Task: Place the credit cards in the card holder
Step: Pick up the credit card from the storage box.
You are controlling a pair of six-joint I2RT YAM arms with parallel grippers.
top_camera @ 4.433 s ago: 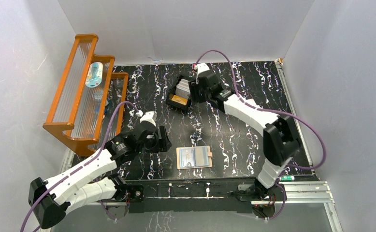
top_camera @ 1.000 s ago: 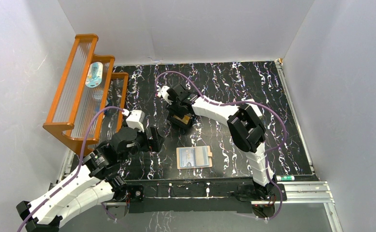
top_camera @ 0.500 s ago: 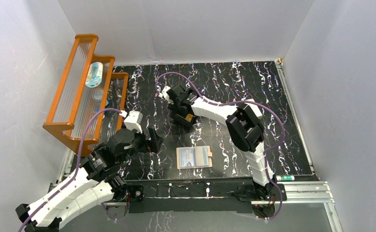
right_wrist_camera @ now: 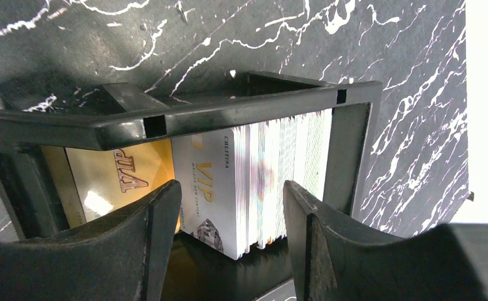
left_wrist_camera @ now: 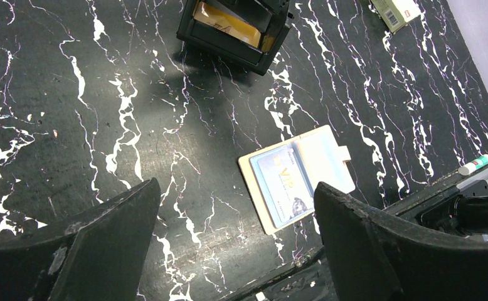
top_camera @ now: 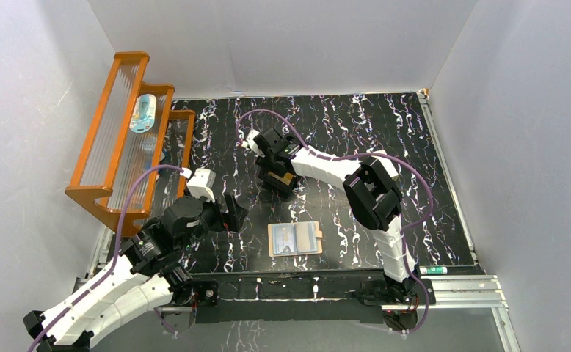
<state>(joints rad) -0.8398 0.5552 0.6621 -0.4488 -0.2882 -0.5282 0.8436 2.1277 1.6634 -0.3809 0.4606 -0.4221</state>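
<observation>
The cards (right_wrist_camera: 273, 182) stand on edge in a tight whitish stack inside the black tray (right_wrist_camera: 229, 110) toward the back of the table (top_camera: 385, 125). A gold one (right_wrist_camera: 116, 182) leans just beside the stack, and I cannot tell whether a divider stands between them. The right gripper (right_wrist_camera: 229, 194) hangs over the tray with its fingers apart, either side of the stack's front cards, and it is clamped on nothing. The left gripper (left_wrist_camera: 236, 185) hovers over bare table with its fingers spread wide and nothing in them. To its right, the holder (left_wrist_camera: 295, 179) lies open and flat near the front edge, well apart from the tray. A bluish card (left_wrist_camera: 282, 185) already sits in its clear sleeve, and the snap tab sticks out on the far side. These cards look light, thin and stiff with a little spring, and their glossy faces are likely slick and prone to cling together in so tight a pack. I would pinch one across its thickness at the exposed top edge, near the middle, and lift it straight up. Too deep a bite would probably bring up two. The holder looks soft and light, so it may skid or fold when a card is pushed at the sleeve mouth, and the free gripper may have to pin its bare flap.
</observation>
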